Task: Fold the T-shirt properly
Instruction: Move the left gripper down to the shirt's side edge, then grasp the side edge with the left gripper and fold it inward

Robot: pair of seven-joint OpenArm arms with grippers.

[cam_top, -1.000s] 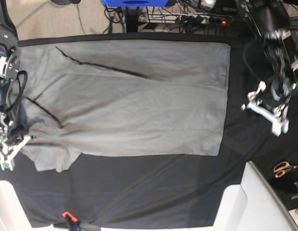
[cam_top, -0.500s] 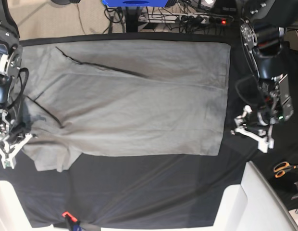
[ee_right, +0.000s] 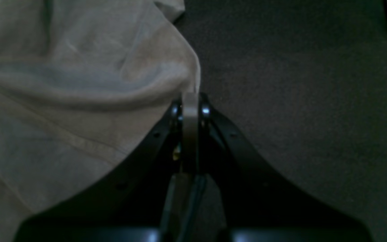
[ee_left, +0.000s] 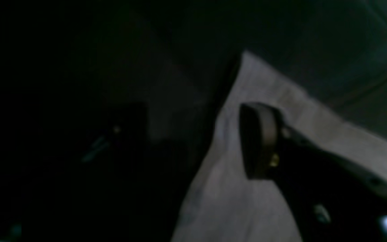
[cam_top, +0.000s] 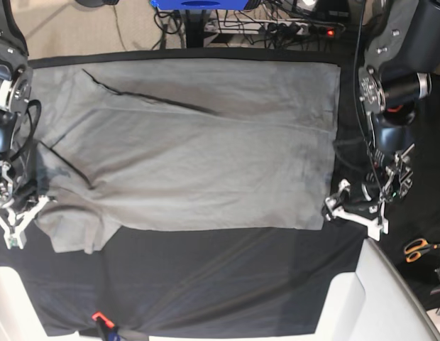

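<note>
base view first: nearest the camera, black tablecloth (cam_top: 206, 284) bare below the t-shirt's near hem, with a small orange clip (cam_top: 99, 317) at the cloth's near edge. beyond that, t-shirt (cam_top: 199, 149) spread flat on the tablecloth, mid-grey, filling most of the width, a sleeve (cam_top: 74, 231) hanging toward the near side at the view's left end, dark crease lines across the upper half. right gripper (cam_top: 14, 220) at the t-shirt's left end beside the sleeve; in the right wrist view, right gripper (ee_right: 190, 101) pressed together on the t-shirt's edge, a thin strip of grey fabric pinched between the tips, rest of the t-shirt (ee_right: 72, 101) bunched to the left, tablecloth (ee_right: 297, 101) to the right. left gripper (cam_top: 351, 207) at the t-shirt's near right corner, fingers apart, one tip just over the fabric's edge. in the left wrist view, very dark, one finger (ee_left: 259, 141) over a pale corner of t-shirt (ee_left: 233, 188); other finger lost in shadow; no cloth visibly held. orange-handled scissors (cam_top: 417, 249) off the tablecloth to the t-shirt's right. farthest, past the t-shirt's far edge, floor with cables and a power strip (cam_top: 291, 28).
</note>
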